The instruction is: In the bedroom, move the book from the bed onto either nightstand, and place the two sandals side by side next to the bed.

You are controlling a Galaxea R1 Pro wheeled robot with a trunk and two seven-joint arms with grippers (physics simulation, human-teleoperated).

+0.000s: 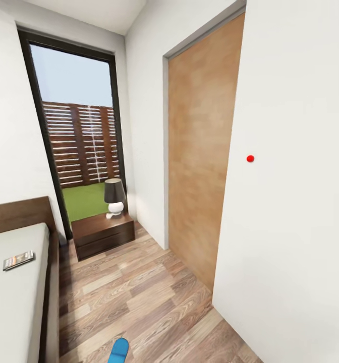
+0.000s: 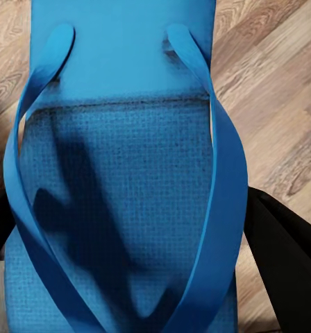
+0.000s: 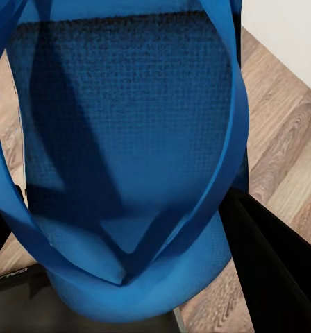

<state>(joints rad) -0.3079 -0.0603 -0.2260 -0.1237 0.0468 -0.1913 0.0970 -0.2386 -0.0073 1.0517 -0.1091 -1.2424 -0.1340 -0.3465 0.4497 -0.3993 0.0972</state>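
The book [image 1: 18,260] lies flat on the grey mattress of the bed [image 1: 10,302] at the left of the head view. A dark brown nightstand [image 1: 103,233] stands beside the headboard, under the tall window. In the left wrist view a bright blue sandal [image 2: 121,173] sits between the black fingers [image 2: 284,260] of my left gripper [image 2: 128,267], which is shut on it. The other blue sandal [image 3: 121,139] is held the same way in my right gripper [image 3: 121,260], over the plank floor. A blue sandal tip [image 1: 118,351] pokes up at the head view's lower edge.
A lamp [image 1: 114,197] with a dark shade stands on the nightstand. A wooden door [image 1: 202,146] and a white wall [image 1: 295,176] bound the right side. A strip of plank floor [image 1: 134,297] runs between bed and wall toward the window.
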